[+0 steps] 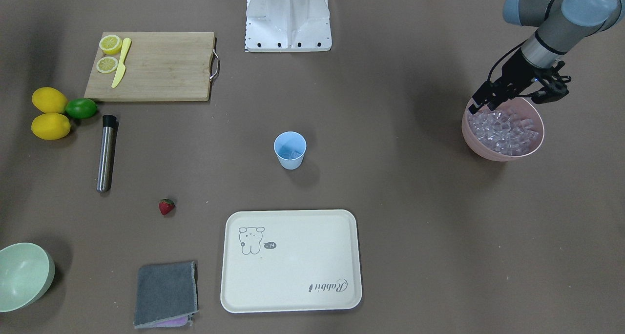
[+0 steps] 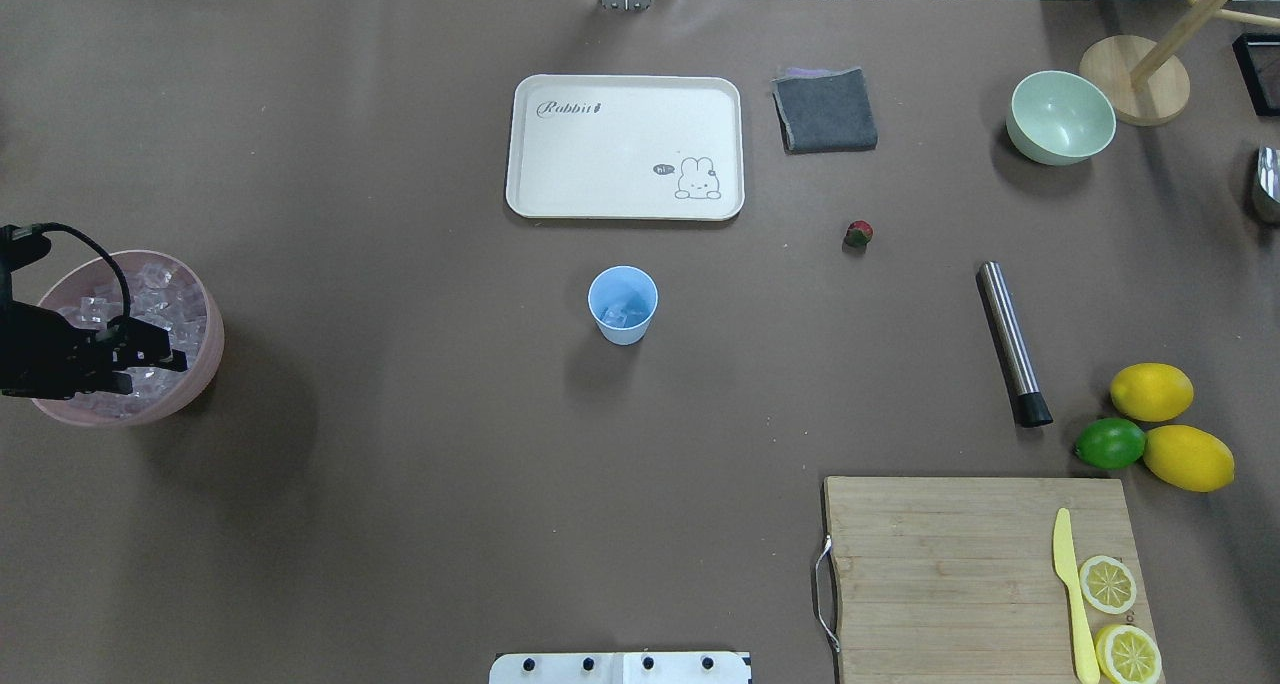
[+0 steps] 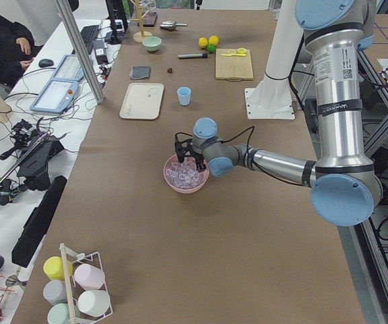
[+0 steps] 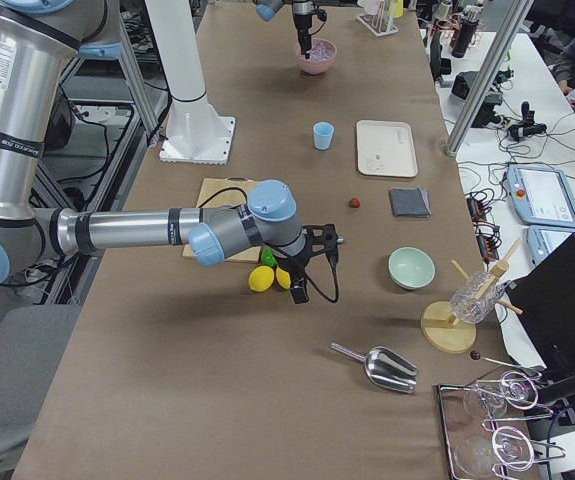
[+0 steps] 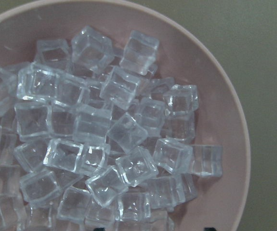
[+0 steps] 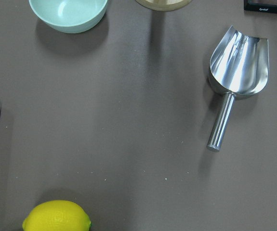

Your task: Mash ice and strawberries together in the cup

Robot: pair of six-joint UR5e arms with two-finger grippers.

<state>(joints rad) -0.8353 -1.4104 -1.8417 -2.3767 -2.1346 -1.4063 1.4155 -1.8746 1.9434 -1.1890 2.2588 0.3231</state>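
Note:
The pale blue cup [image 1: 290, 151] stands upright mid-table with a few ice cubes in its bottom; it also shows in the overhead view [image 2: 622, 306]. Many clear ice cubes [image 5: 104, 130] fill a pink bowl [image 1: 481, 148] at the table's left end. My left gripper [image 1: 483, 105] hangs open just above that ice, empty. The small red strawberry [image 1: 166, 206] lies alone on the table, also in the overhead view [image 2: 858, 232]. My right gripper [image 4: 299, 290] hovers beside the lemons, seen only in the exterior right view; it is open.
A steel muddler [image 1: 106, 153] lies near two lemons [image 1: 50, 113] and a lime [image 1: 81, 108]. A cutting board [image 1: 161, 65] holds lemon halves and a yellow knife. A cream tray [image 1: 291, 260], grey cloth [image 1: 166, 294], green bowl [image 1: 22, 275] and steel scoop [image 6: 237, 72] lie around.

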